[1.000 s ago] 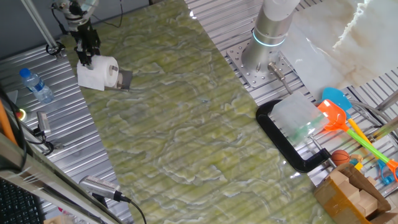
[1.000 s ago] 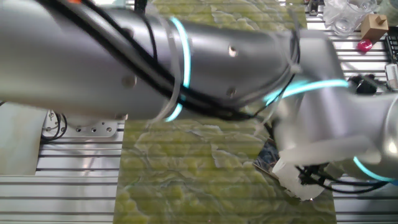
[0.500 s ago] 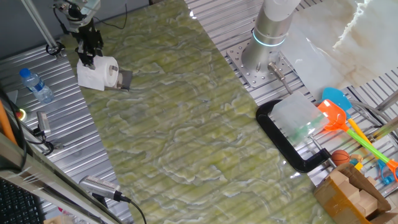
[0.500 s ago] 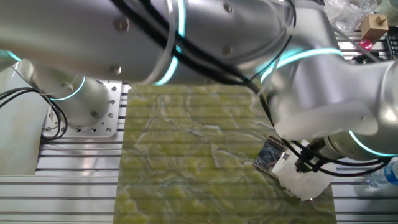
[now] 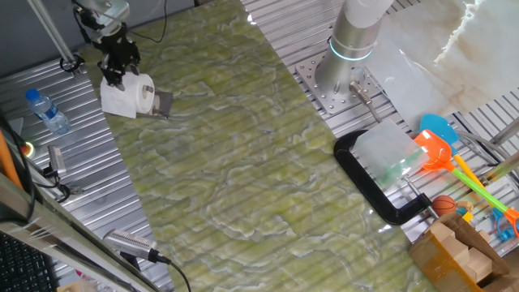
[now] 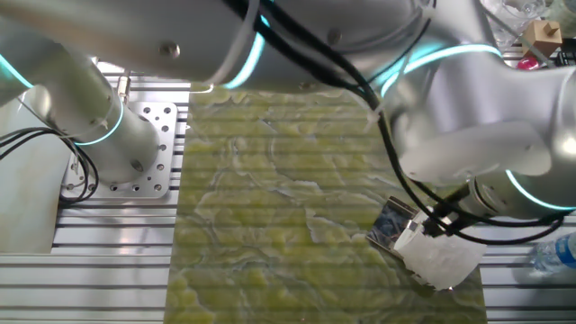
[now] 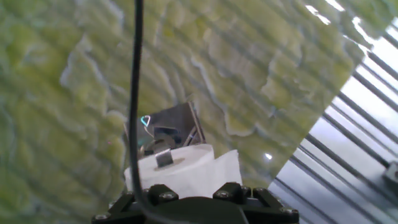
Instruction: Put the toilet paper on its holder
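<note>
The toilet paper (image 5: 126,96) is a white roll at the far left corner of the green mat, with its hollow core towards the holder (image 5: 162,103). The holder's dark-grey plate lies flat beside it. From the other side the toilet paper (image 6: 441,261) touches the shiny holder plate (image 6: 391,225). In the hand view the toilet paper (image 7: 186,165) shows a small rod end at its core, with the holder plate (image 7: 168,127) just beyond. My gripper (image 5: 117,73) hangs right over the roll's top, its jaws spread open. The gripper (image 6: 435,225) sits at the roll's upper edge.
A clear water bottle (image 5: 46,111) lies on the ribbed metal left of the roll. A black C-shaped frame (image 5: 365,174) and bright toys (image 5: 442,146) stand at the right. The arm's base (image 5: 349,49) is at the back. A black cable (image 7: 135,93) crosses the hand view.
My gripper has lifted slightly and shifted right above the roll, and the arm has swung up in the other fixed view. The roll and holder have stayed in place.
</note>
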Controlling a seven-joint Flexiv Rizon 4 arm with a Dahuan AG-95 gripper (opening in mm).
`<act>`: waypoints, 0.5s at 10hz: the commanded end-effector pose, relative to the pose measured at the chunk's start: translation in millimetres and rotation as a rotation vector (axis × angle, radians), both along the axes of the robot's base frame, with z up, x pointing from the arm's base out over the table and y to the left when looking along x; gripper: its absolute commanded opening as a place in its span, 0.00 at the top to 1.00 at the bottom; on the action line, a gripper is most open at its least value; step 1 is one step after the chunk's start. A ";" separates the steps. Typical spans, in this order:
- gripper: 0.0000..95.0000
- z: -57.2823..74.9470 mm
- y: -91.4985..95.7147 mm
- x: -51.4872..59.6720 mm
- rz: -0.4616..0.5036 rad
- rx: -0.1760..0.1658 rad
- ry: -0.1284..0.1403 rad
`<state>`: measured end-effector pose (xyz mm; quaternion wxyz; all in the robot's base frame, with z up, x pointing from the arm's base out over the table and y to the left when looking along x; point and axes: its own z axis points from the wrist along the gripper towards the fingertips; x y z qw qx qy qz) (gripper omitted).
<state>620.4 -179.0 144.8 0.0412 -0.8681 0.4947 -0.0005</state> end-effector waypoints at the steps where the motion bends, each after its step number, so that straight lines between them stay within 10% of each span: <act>1: 1.00 5.9 14.8 -3.0 -0.179 -0.001 0.012; 5: 1.00 10.7 34.4 -10.6 -0.446 -0.030 0.007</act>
